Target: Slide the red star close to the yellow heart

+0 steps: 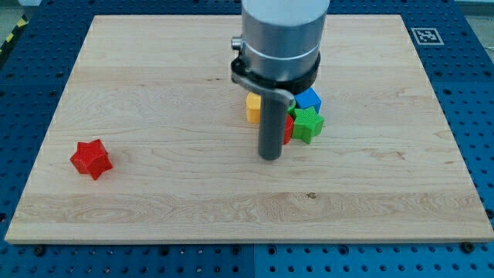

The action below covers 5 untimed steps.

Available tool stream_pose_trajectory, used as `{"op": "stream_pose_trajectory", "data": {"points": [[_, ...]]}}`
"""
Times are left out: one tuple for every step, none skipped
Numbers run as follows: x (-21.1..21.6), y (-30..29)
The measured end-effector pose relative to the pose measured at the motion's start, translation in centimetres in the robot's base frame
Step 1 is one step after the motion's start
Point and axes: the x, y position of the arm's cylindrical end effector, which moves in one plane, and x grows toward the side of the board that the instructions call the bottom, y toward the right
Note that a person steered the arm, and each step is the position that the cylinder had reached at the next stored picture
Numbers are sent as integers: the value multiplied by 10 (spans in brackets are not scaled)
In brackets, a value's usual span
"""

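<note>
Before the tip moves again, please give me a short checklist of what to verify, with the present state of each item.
1. Red star in plain view, free on all sides: ok, it lies alone at the view's left.
2. Yellow heart located: cannot tell. A yellow block shows behind the rod, but its shape is mostly hidden.
3. My tip behind the red star for a push: not ok, it is far to the view's right of it, beside the cluster.
4. Tip clear of the cluster: cannot tell, it stands very near a red block and the green star.
5. Cluster blocks identified: partly, the blue block is half hidden.
</note>
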Motion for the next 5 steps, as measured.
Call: {"op": "stream_pose_trajectory", "data": {"points": [[18, -18], [20, -19], [20, -19], [38, -27], [56, -71]]}}
